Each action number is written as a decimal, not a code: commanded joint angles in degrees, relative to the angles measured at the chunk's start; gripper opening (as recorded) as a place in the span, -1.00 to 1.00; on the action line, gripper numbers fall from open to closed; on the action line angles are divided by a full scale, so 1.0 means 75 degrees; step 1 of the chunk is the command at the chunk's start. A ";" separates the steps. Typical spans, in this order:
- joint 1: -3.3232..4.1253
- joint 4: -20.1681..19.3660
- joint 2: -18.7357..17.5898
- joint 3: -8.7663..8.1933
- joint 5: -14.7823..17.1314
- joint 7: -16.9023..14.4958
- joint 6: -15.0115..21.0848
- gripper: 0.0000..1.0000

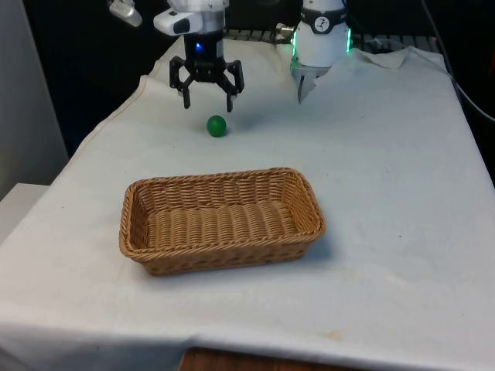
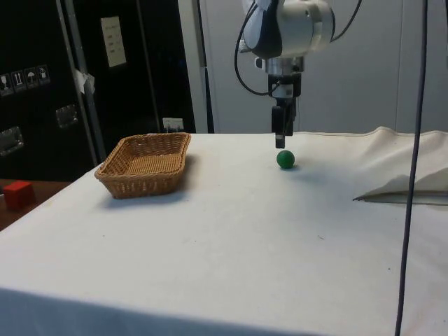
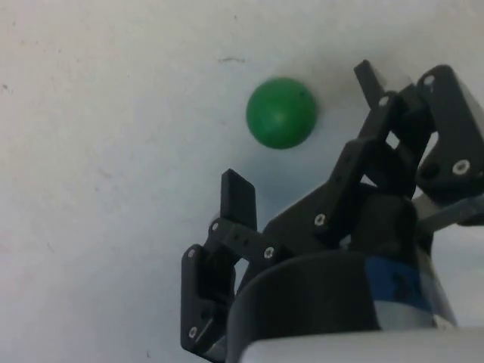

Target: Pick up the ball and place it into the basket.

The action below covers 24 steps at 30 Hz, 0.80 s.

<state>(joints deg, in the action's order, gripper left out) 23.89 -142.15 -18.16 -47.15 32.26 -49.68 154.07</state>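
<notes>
A small green ball [image 1: 216, 125] rests on the white cloth, beyond the basket on the robot's side. My black gripper [image 1: 207, 103] hangs open just above and slightly behind the ball, not touching it. In the side view the gripper [image 2: 281, 140] hovers a short way over the ball [image 2: 285, 159]. The wrist view has the ball [image 3: 281, 112] lying on the cloth just ahead of the spread fingers [image 3: 238, 198], with nothing between them. A brown wicker basket [image 1: 147, 202] stands empty nearer the front of the table.
The basket [image 2: 115, 168] sits well apart from the ball in the side view. A rumpled fold of white cloth [image 1: 394, 58] lies at the far end on the front view's right. A red block [image 2: 17, 194] sits off the table.
</notes>
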 commanded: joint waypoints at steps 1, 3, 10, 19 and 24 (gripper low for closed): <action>-0.0099 -0.0015 0.0031 0.0138 0.0229 -0.0199 0.0138 1.00; 0.0000 0.0015 -0.0092 0.0000 0.0176 -0.0145 0.0008 1.00; -0.0115 0.0038 -0.0321 0.0260 0.1100 -0.0817 0.0000 1.00; -0.0122 0.0183 -0.0581 0.0306 0.1742 -0.1253 -0.0321 1.00; -0.0107 0.0328 -0.0749 0.0313 0.2147 -0.1497 -0.0542 1.00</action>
<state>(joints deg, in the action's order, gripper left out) 23.89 -139.97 -24.24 -45.61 47.27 -59.93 149.94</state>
